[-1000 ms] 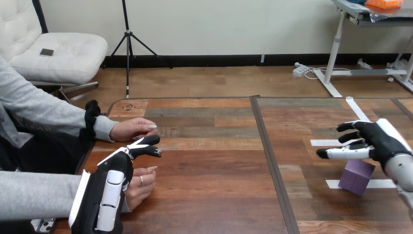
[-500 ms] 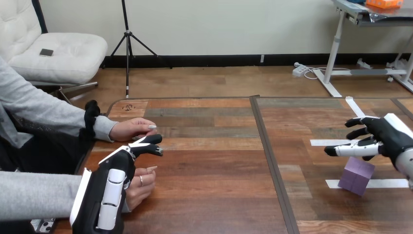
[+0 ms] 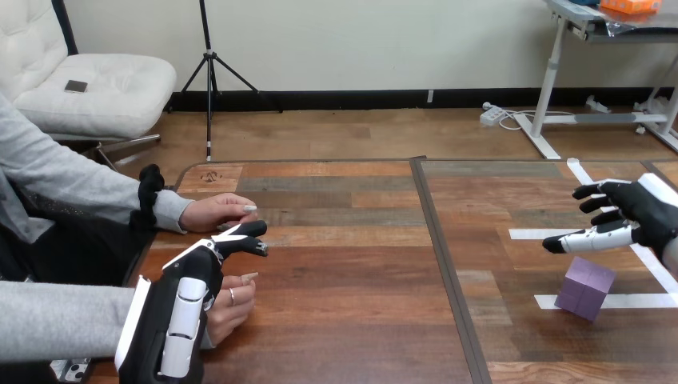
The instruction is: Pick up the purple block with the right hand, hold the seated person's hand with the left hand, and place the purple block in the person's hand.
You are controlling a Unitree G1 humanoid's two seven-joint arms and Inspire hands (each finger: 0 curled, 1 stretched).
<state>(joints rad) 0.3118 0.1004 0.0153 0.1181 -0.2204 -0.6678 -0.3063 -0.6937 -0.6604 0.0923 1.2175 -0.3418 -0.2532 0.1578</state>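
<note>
The purple block (image 3: 586, 288) lies on the table at the right, across a strip of white tape. My right hand (image 3: 632, 218) hovers above and a little behind it, open, with its fingers pointing left and nothing in them. My left hand (image 3: 188, 300) is at the lower left, its fingers relaxed and reaching forward. It covers part of the person's nearer hand (image 3: 232, 304), which rests on the table; no curl of my fingers round it shows. The person's farther hand (image 3: 214, 212) rests loosely curled on the table behind.
White tape strips (image 3: 608, 301) mark the table's right part. A dark seam (image 3: 444, 264) runs down the table's middle. A small device (image 3: 70, 369) lies at the bottom left edge.
My right hand has drifted right and slightly up, away from the purple block, staying open. My left hand, the block and the person's hands have not moved.
</note>
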